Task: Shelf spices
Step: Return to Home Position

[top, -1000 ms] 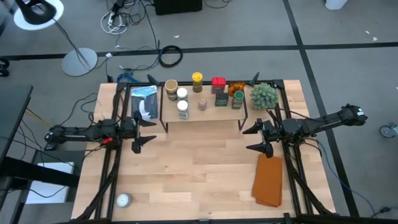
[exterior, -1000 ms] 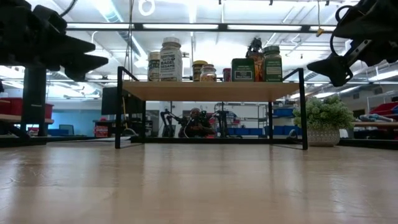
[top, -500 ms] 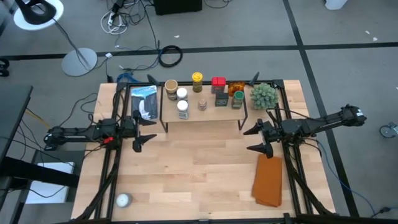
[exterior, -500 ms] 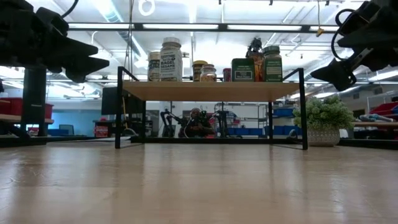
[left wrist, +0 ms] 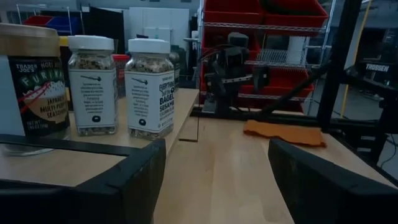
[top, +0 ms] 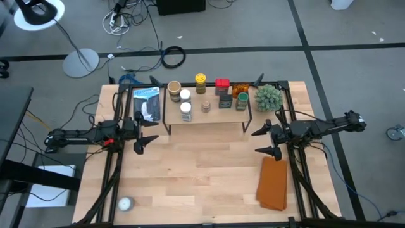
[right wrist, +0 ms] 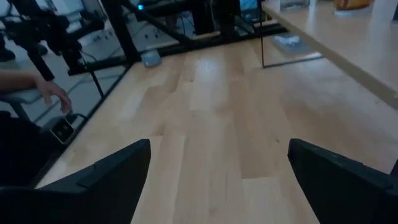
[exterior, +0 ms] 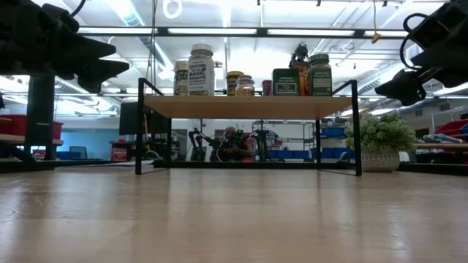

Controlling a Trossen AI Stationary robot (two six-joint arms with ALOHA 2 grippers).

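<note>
Spices (top: pixel 206 106) lined up on the shelf (top: pixel 209 119), upper centre of the desk (top: pixel 202 177). Left gripper (top: pixel 152 132) mid-left, fingers spread; right gripper (top: pixel 255 142) mid-right, fingers spread too. Orange cloth (top: pixel 274 183) lower right, pale ball (top: pixel 126 204) lower left.

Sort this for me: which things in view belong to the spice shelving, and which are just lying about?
Job: shelf; spice jars and tins standing on it; red box; left claw and right claw, both open and empty, near the shelf's front corners.
Lying about: spiky green plant; orange-brown folded cloth; pale ball; blue-and-white pack beside the shelf.
</note>
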